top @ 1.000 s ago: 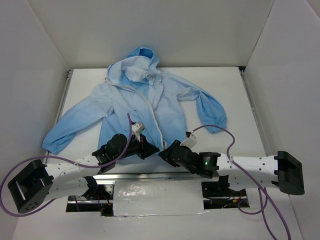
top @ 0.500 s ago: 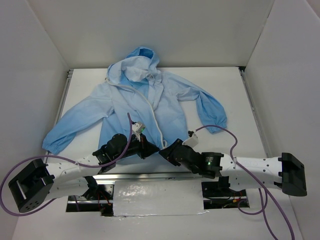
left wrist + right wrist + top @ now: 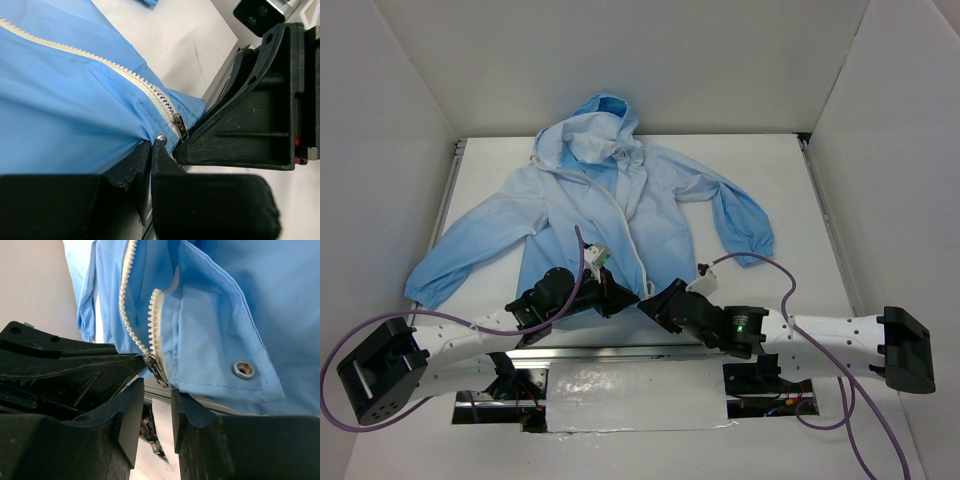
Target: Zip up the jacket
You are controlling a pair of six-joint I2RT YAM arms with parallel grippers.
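**Top view.** The jacket [image 3: 620,200] lies flat on the surface [image 3: 790,190]. Its hood [image 3: 600,125] is toward the top of the frame and its hem [image 3: 670,268] is at bottom centre. The left hand [image 3: 618,298] and right hand [image 3: 650,305] meet at the hem, where the zipper [image 3: 625,225] ends. You cannot read either hand's opening from here, so use this view only to check the line from hem to hood.

**Left wrist view.** The slider [image 3: 180,128] sits at centre right, at the low end of the zipper. The left hand is narrow and appears closed on hem fabric just beside the slider. Treat this pinch as the anchor. Hold it firm and low so the hem stays taut against the pull.

**Right wrist view.**
- The right hand's fingers [image 3: 200,430] stand narrow with a visible gap.
- The pull [image 3: 159,374] hangs at the mouth of that gap and does not look clamped.
- The two rows of teeth [image 3: 155,325] part directly above the slider.

To do the step well:
1. Advance until the pull lies fully between the pads, then close.
2. Draw along the line of the teeth toward the hood, keeping close to the surface.
3. Watch the flap carrying the eyelet [image 3: 243,370] at lower right. Thin fabric there is likely to bunch into the slider.
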